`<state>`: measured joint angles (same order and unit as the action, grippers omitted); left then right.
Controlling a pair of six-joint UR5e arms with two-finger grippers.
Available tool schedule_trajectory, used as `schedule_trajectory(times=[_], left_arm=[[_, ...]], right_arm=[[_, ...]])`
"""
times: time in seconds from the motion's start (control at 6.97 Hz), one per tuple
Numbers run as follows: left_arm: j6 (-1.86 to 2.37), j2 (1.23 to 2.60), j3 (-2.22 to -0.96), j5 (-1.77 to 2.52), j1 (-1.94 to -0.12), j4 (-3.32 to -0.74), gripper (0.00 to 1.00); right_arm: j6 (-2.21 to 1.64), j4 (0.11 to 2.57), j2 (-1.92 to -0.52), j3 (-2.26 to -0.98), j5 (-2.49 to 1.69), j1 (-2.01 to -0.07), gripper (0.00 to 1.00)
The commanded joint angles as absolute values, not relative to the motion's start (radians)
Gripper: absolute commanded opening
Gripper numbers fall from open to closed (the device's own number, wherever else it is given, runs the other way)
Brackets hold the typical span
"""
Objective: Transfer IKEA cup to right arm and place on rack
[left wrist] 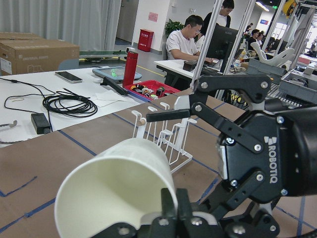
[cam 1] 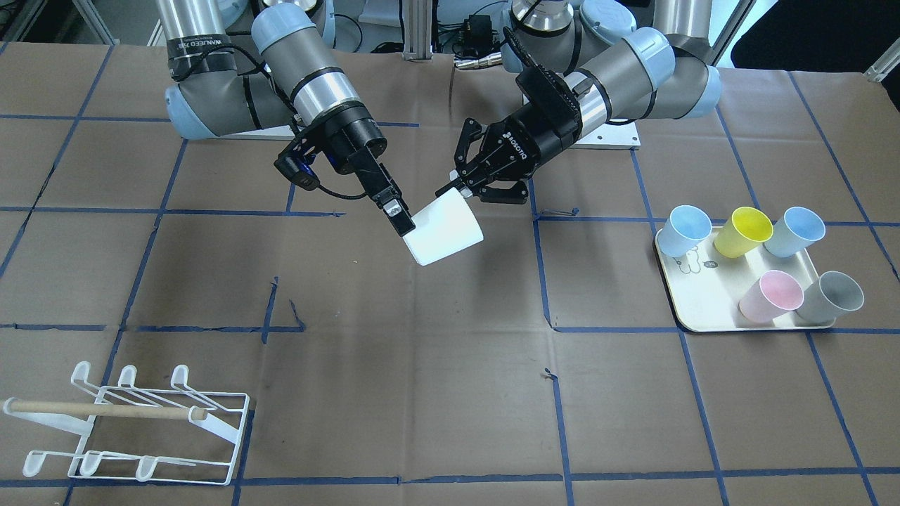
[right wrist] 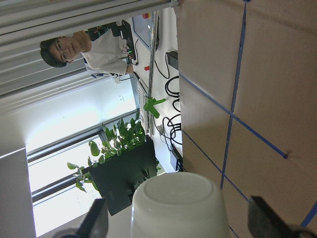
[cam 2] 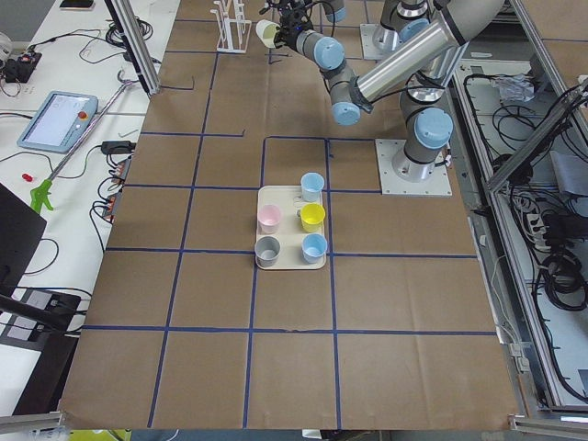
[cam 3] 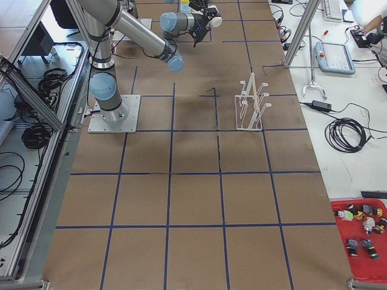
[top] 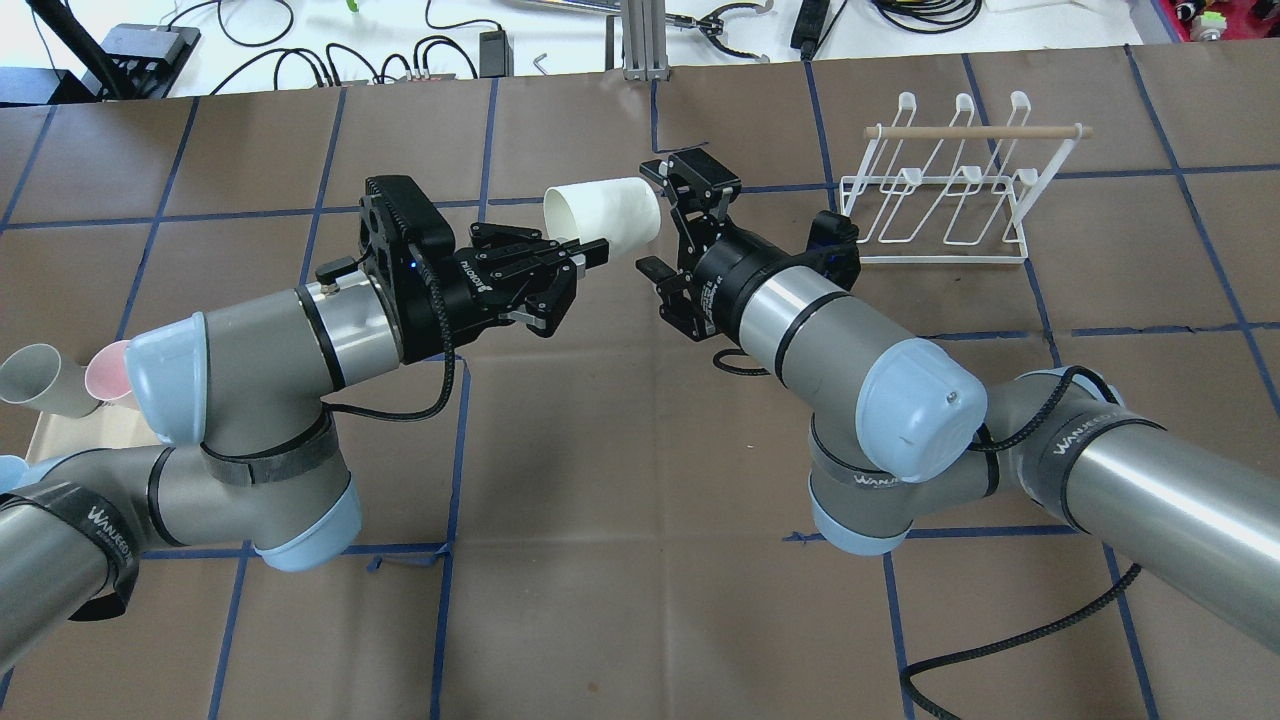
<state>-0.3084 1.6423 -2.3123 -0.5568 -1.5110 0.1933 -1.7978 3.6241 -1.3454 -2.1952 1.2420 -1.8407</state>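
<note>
The white IKEA cup (top: 605, 210) hangs on its side above the middle of the table. My left gripper (top: 590, 255) is shut on its rim, with one finger (left wrist: 168, 203) inside the mouth. The right arm (top: 840, 340) reaches in from the other side. Its right gripper (top: 655, 215) is open and straddles the cup's closed base (right wrist: 178, 208). In the right wrist view the fingers (right wrist: 96, 220) stand clear of the cup on both sides. The white wire rack (top: 940, 200) with its wooden dowel stands on the table beyond the right gripper.
A cream tray (cam 1: 703, 309) with several coloured cups sits on the robot's left side of the table. Brown paper with blue tape lines covers the table. People sit at desks (left wrist: 185, 42) beyond the far edge, and cables lie there.
</note>
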Motion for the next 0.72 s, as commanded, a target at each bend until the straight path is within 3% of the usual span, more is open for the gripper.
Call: schedule_trajectory(times=[0.0,0.29,0.43,0.57], left_arm=[[-0.308,1.643,-2.312,-0.557,-1.511,0.193,0.03],[-0.308,1.643,-2.312,-0.557,-1.511,0.193,0.03],[-0.308,1.646,-2.312,-0.557,-1.511,0.193,0.03],[-0.308,1.646,-2.312,-0.557,-1.511,0.193,0.03]], right_arm=[[-1.801,3.619,-1.315,-2.157,1.279,-1.87,0.99],[-1.804,3.619,-1.309,-2.149,1.279,-1.878,0.95],[-1.802,3.619,-1.308,-2.149,1.278,-1.878,0.85],[-1.801,3.619,-1.308,-2.149,1.27,-1.878,0.67]])
